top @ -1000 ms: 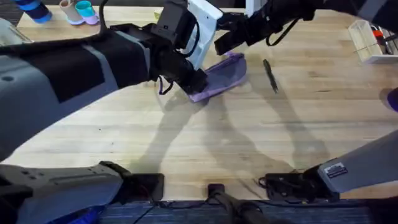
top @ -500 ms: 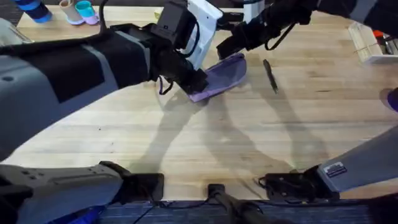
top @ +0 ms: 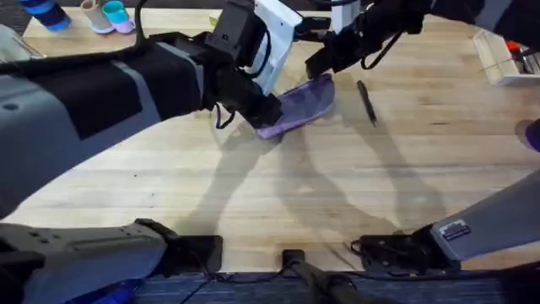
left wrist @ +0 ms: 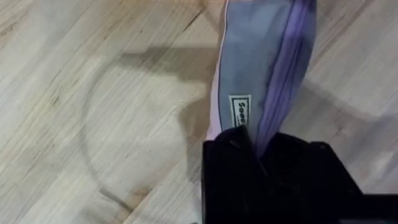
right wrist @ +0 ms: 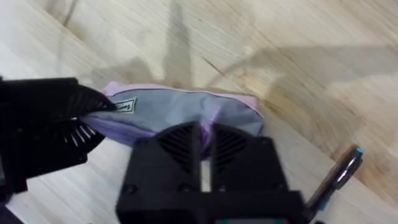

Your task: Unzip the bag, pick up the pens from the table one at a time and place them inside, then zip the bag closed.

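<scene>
The lilac bag [top: 305, 100] lies on the table [top: 278, 194] at the back middle, its zip edge turned up. My left gripper [top: 267, 116] is shut on the bag's near-left end; the left wrist view shows the bag [left wrist: 258, 68] running away from that gripper [left wrist: 256, 144]. At the bag's far right end, my right gripper [top: 324, 66] has its fingers closed together on the top zip edge. In the right wrist view a thin lilac strip sits between that gripper's [right wrist: 205, 144] fingers, above the bag [right wrist: 180, 109]. One black pen [top: 365, 101] lies just right of the bag, also seen as pen [right wrist: 339, 176].
A white tray [top: 504, 57] with red-tipped markers stands at the back right. Small cups [top: 110, 15] and a blue object [top: 46, 13] are at the back left. Bare wood lies in front of the bag.
My right gripper has closed on the top edge of the bag, at its far end. The left gripper and the pen have stayed put.
</scene>
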Robot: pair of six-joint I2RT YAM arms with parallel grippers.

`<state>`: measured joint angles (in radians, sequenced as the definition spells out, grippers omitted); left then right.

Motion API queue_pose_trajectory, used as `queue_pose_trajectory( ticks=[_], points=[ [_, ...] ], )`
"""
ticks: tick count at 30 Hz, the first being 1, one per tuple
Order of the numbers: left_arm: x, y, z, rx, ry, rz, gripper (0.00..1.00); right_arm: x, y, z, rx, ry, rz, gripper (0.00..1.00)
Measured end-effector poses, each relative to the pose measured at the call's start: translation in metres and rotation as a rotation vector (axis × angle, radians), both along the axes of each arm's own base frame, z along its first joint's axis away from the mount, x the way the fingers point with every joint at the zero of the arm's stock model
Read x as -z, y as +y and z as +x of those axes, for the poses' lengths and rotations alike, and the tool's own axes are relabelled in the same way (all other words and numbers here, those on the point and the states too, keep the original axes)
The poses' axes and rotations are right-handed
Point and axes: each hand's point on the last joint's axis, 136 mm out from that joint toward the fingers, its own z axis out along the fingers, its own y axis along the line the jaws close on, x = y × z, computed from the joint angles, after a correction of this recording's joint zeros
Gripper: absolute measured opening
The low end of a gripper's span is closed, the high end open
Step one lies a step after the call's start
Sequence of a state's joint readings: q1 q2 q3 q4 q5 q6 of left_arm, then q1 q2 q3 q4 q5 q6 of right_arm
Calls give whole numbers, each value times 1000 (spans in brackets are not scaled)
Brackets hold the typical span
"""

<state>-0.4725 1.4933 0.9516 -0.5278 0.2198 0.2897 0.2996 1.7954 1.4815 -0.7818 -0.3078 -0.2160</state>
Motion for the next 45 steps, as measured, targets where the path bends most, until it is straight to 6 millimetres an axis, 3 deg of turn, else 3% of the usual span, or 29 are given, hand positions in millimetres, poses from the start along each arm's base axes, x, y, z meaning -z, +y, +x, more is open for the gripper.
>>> queue_pose_trajectory(
  ticks=[2, 13, 24, 30, 39, 40, 45],
  points=[
    [0, 0, 0, 0, 0, 0, 45, 0, 0, 0, 0, 0, 1, 38],
    [0, 0, 0, 0, 0, 0, 45, -3, 8, -4, -20, 15, 45, 34],
    [0, 1, 0, -4, -1, 6, 45, -22, 41, -24, -110, 92, 268, 34],
    [1, 2, 0, -4, 0, 7, 45, -26, 53, -32, -145, 108, 305, 34],
    [1, 3, 1, -9, 2, 8, 45, -26, 91, -53, -252, 105, 310, 35],
    [1, 3, 1, -9, 1, 8, 45, -16, 103, -58, -281, 130, 317, 34],
    [3, 7, 0, -13, 10, 19, 45, -8, 109, -59, -294, 155, 332, 33]
  ],
)
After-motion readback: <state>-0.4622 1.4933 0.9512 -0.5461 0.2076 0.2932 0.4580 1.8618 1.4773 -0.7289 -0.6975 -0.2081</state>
